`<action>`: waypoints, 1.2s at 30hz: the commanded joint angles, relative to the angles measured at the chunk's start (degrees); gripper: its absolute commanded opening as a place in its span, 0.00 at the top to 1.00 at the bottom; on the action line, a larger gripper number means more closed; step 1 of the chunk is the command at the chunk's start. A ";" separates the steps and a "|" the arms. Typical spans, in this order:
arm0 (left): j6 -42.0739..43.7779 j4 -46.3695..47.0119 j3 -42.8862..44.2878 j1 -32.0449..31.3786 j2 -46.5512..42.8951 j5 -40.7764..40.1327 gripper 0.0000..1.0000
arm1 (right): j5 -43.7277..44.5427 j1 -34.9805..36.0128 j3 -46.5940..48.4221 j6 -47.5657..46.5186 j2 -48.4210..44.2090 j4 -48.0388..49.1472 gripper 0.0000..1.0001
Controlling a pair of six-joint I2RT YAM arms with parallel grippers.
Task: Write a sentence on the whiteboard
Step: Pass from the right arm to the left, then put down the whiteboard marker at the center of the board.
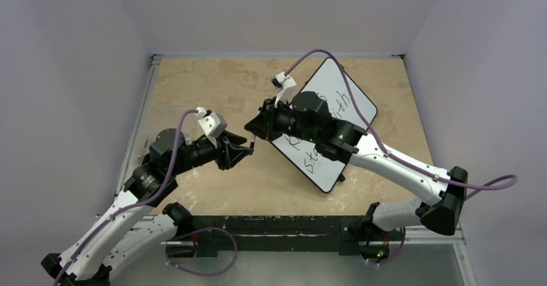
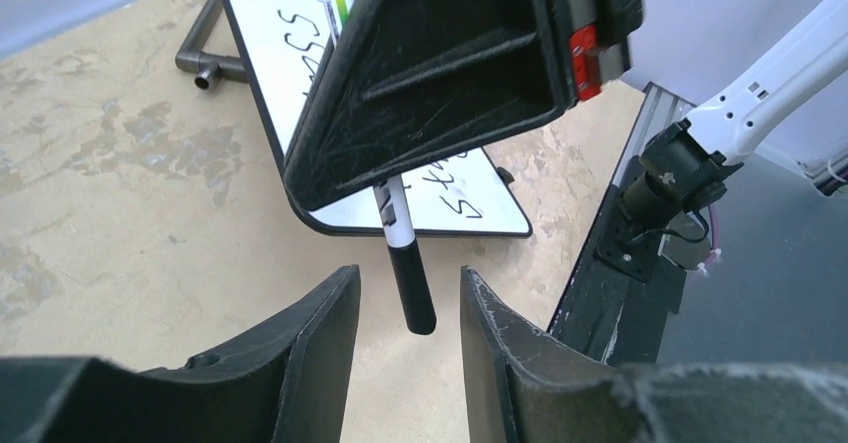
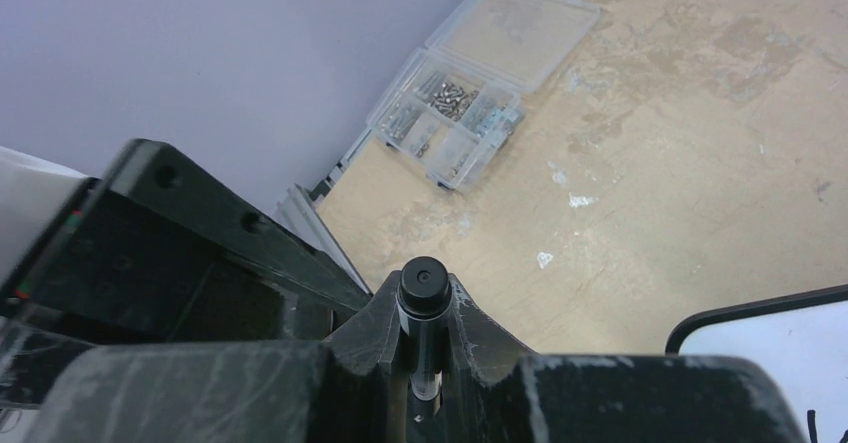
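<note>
whiteboard (image 1: pixel 358 108): white, black rim | sentence (image 1: pixel 311 159): black | marker (image 2: pixel 408 268): white, black cap | table (image 1: pixel 213 86): mottled tan

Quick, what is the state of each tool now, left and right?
Left tool: open, holding nothing.
Right tool: closed on the white marker pen with a black end.

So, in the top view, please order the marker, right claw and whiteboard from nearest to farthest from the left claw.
1. marker, at the left claw's tips.
2. right claw, gripping it, just beyond.
3. whiteboard, farther to the right.
</note>
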 commanded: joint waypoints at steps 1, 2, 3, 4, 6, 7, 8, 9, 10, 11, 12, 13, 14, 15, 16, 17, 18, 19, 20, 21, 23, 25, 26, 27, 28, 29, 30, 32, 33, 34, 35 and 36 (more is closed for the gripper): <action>-1.00 2.74 -0.85 -0.41 1.12 0.53 0.61 | 1.19 0.09 3.29 0.54 -1.31 2.89 1.00; -1.30 3.54 -0.95 -0.48 1.59 0.60 0.62 | 0.81 0.10 3.37 0.65 -1.18 3.10 1.00; -1.51 4.18 -1.00 -0.56 2.16 0.65 0.65 | 0.39 0.05 3.45 0.73 -1.07 3.25 1.00; -1.78 4.99 -1.00 -0.76 2.77 0.64 0.66 | 0.02 0.05 3.39 0.88 -0.90 3.44 1.00; -1.95 6.20 -0.84 -1.12 3.80 0.45 0.69 | -0.85 0.06 3.03 1.22 -0.69 3.90 1.00; -2.08 6.93 -0.75 -1.23 4.28 0.29 0.72 | -1.09 0.05 2.92 1.41 -0.69 4.11 1.00; -2.17 7.43 -0.66 -1.36 4.69 0.09 0.76 | -1.18 0.02 2.63 1.52 -0.73 4.36 1.00; -2.22 7.83 -0.51 -1.52 5.30 0.00 0.85 | -1.22 0.04 2.38 1.70 -0.78 4.65 1.00; -2.22 8.05 -0.39 -1.62 5.57 -0.27 0.89 | -1.23 0.05 2.34 1.72 -0.97 4.91 1.00; -2.22 8.17 -0.39 -1.77 6.04 -0.68 0.98 | -1.16 0.05 2.18 1.80 -1.15 5.22 1.00; -2.27 8.43 -0.43 -1.91 6.26 -1.16 1.00 | -1.14 0.04 2.04 1.88 -1.39 5.57 1.00; -2.48 8.53 -0.57 -1.90 6.41 -1.70 1.00 | -1.16 0.05 1.80 1.95 -1.65 6.08 1.00; -2.79 8.85 -0.82 -1.90 6.45 -2.40 1.00 | -1.18 0.05 1.61 1.99 -1.81 6.52 1.00; -3.10 9.15 -1.01 -1.95 6.28 -3.05 1.00 | -1.10 0.05 1.43 1.95 -1.97 6.71 1.00; -3.41 9.35 -1.21 -1.92 6.19 -3.63 1.00 | -0.83 0.05 1.27 1.89 -2.03 6.62 1.00; -3.71 9.43 -1.38 -1.92 6.02 -4.46 1.00 | -0.28 -0.02 1.09 1.90 -2.21 6.44 0.98; -3.91 9.33 -1.52 -1.91 5.86 -5.29 1.00 | 0.74 0.04 0.81 1.95 -2.37 6.16 0.88; -4.04 8.96 -1.60 -1.91 5.75 -6.07 1.00 | 1.55 0.05 0.57 1.99 -2.64 5.86 0.74; -4.13 8.42 -1.62 -1.92 5.64 -6.92 1.00 | 1.73 0.04 0.27 1.99 -3.00 5.50 0.61; -4.15 7.93 -1.69 -1.93 5.53 -7.83 1.00 | 3.21 0.05 0.00 1.95 -3.53 5.11 0.48; -4.22 7.16 -2.14 -1.93 5.18 -9.23 1.00 | 4.57 0.04 -0.28 1.55 -4.41 4.32 0.12; -4.61 6.47 -2.82 -1.91 4.68 -10.94 1.00 | 6.48 0.04 -0.40 0.59 -5.48 3.39 0.01; -4.93 6.10 -3.23 -1.90 4.45 -12.01 1.00 | 8.26 0.02 -0.43 -0.05 -6.04 2.45 0.01; -5.33 5.72 -3.65 -1.93 4.26 -13.64 1.00 | 10.04 -0.03 -0.45 -0.67 -6.76 1.61 0.01; -5.82 5.20 -4.06 -1.93 4.15 -15.05 1.00 | 12.07 -0.03 -0.47 -1.30 -7.42 0.69 0.01; -6.40 4.54 -4.40 -1.96 4.28 -16.40 1.00 | 14.06 0.01 -0.65 -1.84 -8.18 -0.22 0.01; -7.01 3.80 -4.73 -1.92 4.68 -17.99 1.00 | 15.93 -0.02 -0.85 -2.29 -8.95 -1.01 0.01; -8.64 2.15 -5.35 -1.92 6.38 -21.16 1.00 | 19.43 -0.04 -1.51 -3.31 -10.77 -2.50 0.01; -9.62 1.42 -5.65 -1.88 7.40 -23.02 1.00 | 21.20 -0.04 -1.97 -3.76 -11.56 -3.01 0.01; -10.79 0.71 -6.04 -1.82 8.38 -24.77 1.00 | 22.68 -0.04 -2.55 -4.05 -12.59 -3.48 0.01; -11.87 0.27 -6.47 -1.84 9.46 -26.29 1.00 | 23.90 -0.04 -3.16 -4.27 -13.51 -3.79 0.01; -13.67 0.04 -7.28 -1.82 10.44 -27.86 1.00 | 25.04 -0.04 -3.72 -4.51 -14.70 -4.07 0.01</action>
